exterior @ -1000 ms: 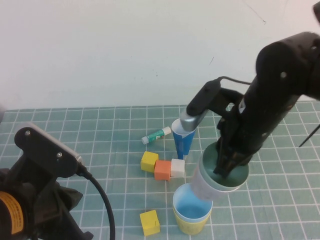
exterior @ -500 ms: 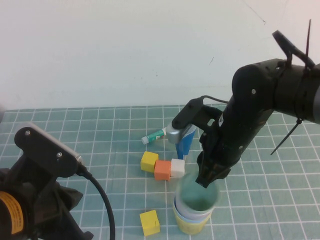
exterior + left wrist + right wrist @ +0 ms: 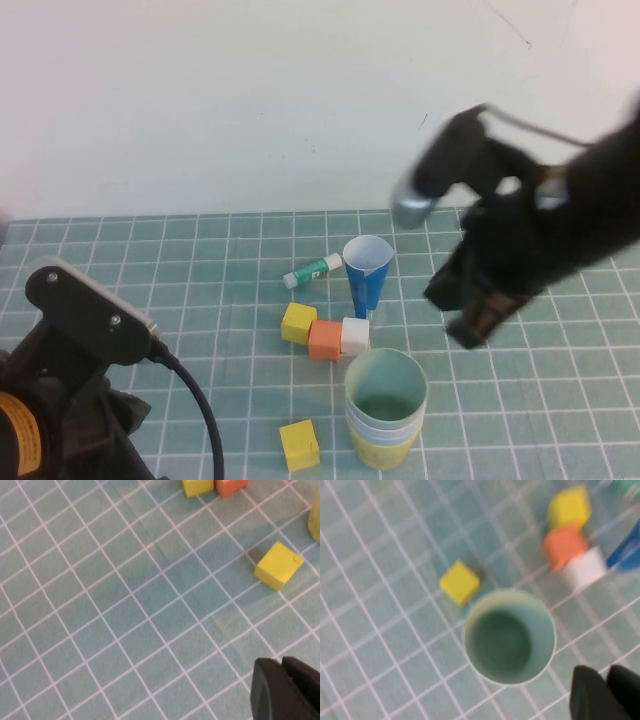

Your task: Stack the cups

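Three cups point(image 3: 386, 420) are nested near centre. Nothing is held by the raised right gripper point(image 3: 478, 318), fingers nearly together; left gripper point(image 3: 285, 690) is parked near-left, closed, empty. Withdrawing the right arm seems next.

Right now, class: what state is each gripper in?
Left gripper: shut, holding nothing, parked over the mat.
Right gripper: shut, empty, raised beside the stacked cups.

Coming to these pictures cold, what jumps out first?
The stack of wide paper cups, pale green inside on top, stands at the table's near edge beside a lone yellow block. The black right gripper hangs blurred above and right of it, holding nothing. The left gripper sits shut at near left.
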Action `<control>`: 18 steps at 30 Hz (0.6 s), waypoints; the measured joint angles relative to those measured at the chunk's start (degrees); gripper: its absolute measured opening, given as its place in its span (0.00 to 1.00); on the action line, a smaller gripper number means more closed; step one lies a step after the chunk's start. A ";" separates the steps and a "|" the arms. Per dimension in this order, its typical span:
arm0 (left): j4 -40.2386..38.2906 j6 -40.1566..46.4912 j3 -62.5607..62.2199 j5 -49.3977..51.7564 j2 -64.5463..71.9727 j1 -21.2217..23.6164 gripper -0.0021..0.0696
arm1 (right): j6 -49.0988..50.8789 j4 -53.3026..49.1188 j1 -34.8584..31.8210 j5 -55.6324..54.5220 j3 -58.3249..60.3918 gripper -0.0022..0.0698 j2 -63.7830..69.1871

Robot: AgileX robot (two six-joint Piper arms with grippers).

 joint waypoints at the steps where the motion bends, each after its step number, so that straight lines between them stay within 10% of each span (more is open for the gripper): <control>1: 0.00 0.02 0.00 0.32 0.00 0.00 0.03 | -0.42 0.26 0.00 -1.97 2.71 0.10 -3.83; 18: 0.00 0.02 0.00 1.10 0.00 0.00 0.03 | -2.93 3.23 0.00 -19.63 33.68 0.03 -46.46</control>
